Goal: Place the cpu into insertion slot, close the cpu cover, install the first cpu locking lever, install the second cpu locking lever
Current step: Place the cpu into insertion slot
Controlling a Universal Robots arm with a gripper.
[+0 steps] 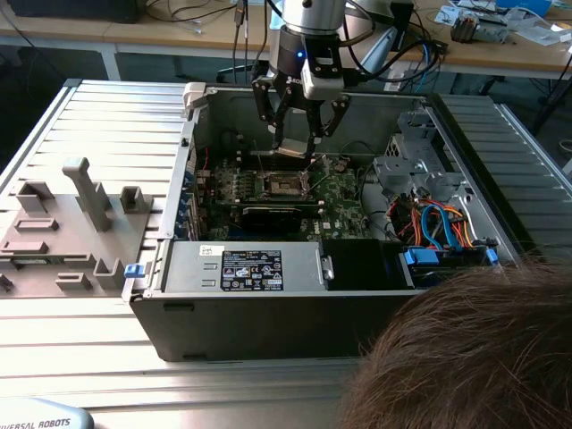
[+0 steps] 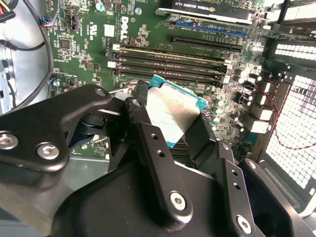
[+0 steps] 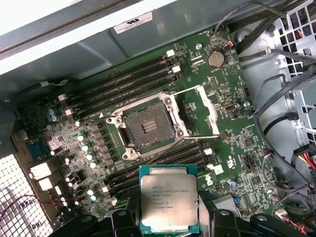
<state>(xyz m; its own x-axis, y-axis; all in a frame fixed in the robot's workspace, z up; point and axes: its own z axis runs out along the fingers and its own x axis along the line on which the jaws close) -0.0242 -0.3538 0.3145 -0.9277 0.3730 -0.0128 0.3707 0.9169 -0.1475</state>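
The gripper (image 1: 295, 154) pinches the cpu (image 3: 169, 197) by opposite edges, near the open insertion slot (image 3: 147, 129); light, stiff, slick-topped, I'd guess delicate underneath; edges suit it

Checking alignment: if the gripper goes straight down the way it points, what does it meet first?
Likely the open insertion slot, the held cpu touching first; in the exterior view the gripper hangs above it. Depth is unclear, so it might meet the memory slots alongside instead.
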